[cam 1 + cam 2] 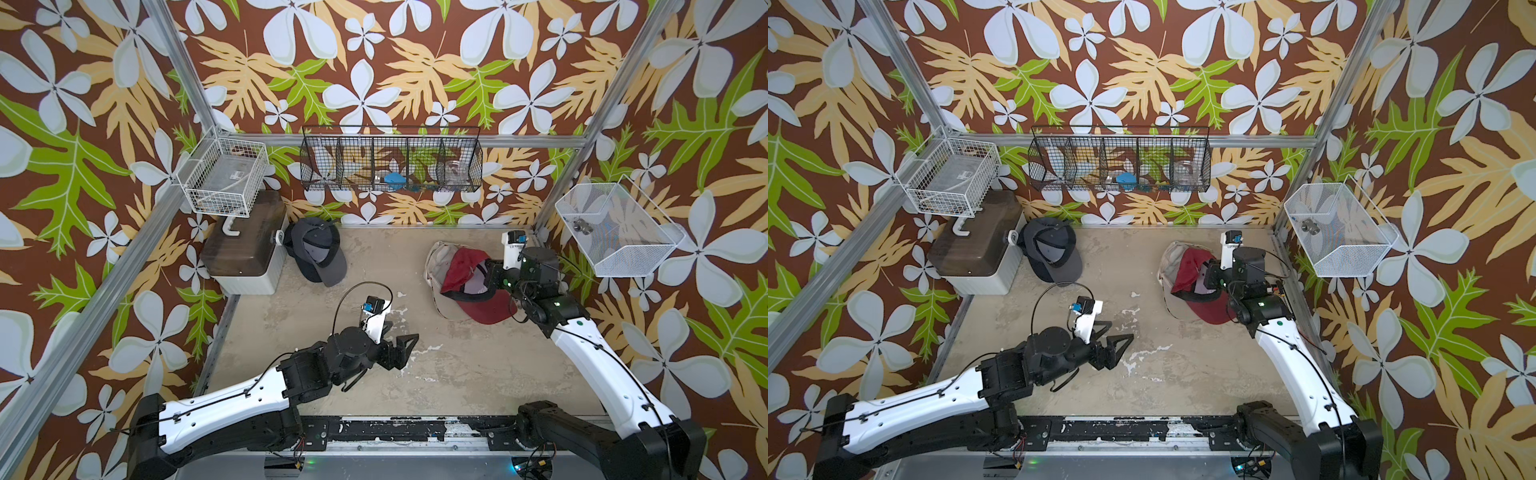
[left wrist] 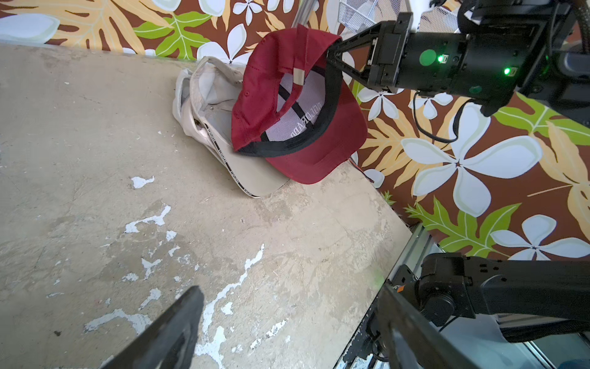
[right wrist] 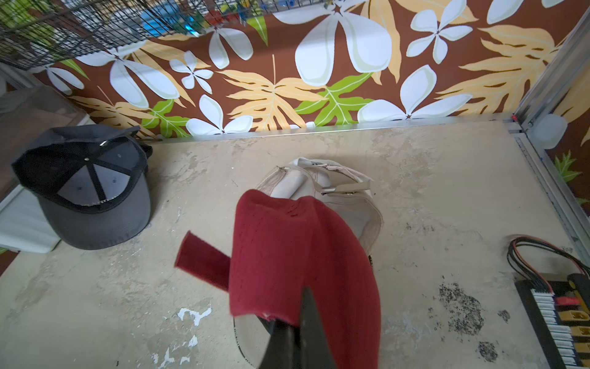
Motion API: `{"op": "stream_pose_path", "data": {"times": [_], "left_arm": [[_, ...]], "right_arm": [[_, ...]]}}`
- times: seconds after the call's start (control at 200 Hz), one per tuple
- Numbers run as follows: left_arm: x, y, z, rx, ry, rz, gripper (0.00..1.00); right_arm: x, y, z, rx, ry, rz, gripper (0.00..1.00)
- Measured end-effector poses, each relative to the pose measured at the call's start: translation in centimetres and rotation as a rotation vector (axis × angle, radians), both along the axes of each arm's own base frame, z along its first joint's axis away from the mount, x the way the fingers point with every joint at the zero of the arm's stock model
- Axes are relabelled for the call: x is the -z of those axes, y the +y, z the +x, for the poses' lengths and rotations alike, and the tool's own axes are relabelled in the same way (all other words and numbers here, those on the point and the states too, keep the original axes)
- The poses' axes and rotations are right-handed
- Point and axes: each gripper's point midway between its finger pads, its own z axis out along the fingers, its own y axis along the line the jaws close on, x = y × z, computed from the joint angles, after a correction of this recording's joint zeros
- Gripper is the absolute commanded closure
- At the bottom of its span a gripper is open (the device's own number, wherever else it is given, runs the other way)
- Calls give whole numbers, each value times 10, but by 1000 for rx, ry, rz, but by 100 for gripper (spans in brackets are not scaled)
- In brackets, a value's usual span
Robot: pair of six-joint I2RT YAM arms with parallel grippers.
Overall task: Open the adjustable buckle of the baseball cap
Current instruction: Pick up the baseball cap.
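op: where's the cap sitting?

spotter: your red cap point(image 1: 465, 266) is at the back right of the table point(image 1: 415, 374), tilted up, with its brim low over a beige cap point(image 1: 434, 255). your right gripper point(image 2: 330, 52) is pinched tight on its black-lined rim.

op: and my left?

spotter: your left gripper point(image 1: 398, 333) hovers over the front middle, jaws wide apart above bare table.

op: how much room do i have?

spotter: open tabletop lies between that gripper and the caps. your right wrist is near the right wall. a grey cap point(image 1: 318, 253) lies just beside the brown-lidded box point(image 1: 245, 249) at the back left, well apart from yours.

op: what do the wrist views add?

spotter: the left wrist shows you the cap's inside and a tan tab point(image 2: 298, 76) at the back opening. the right wrist shows only the outside, a red strap point(image 3: 204, 262) sticking out sideways, and a wired board point(image 3: 555, 319) by the table's right edge.
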Motion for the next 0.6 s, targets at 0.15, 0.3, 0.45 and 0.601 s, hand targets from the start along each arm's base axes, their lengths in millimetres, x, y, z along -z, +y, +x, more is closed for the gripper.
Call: {"op": "stream_pose_path", "data": {"times": [0.15,0.3,0.45,0.601], "left_arm": [[-15,-6,-4,14,-23,-13,13],[-29,-12,-6,25,-44,-29,13],[-40,-19,-8,39,-63,-27,13],[-44,-30,-9,50,-66,-20,14]], "right_arm": [[-11,5,-18,-27,-30,16,100],[-18,11,-35,-62,-57,35,100],[-22,17,-52,-89,-71,63,100],[-24,23,-64,-117,-80,76,100]]}}
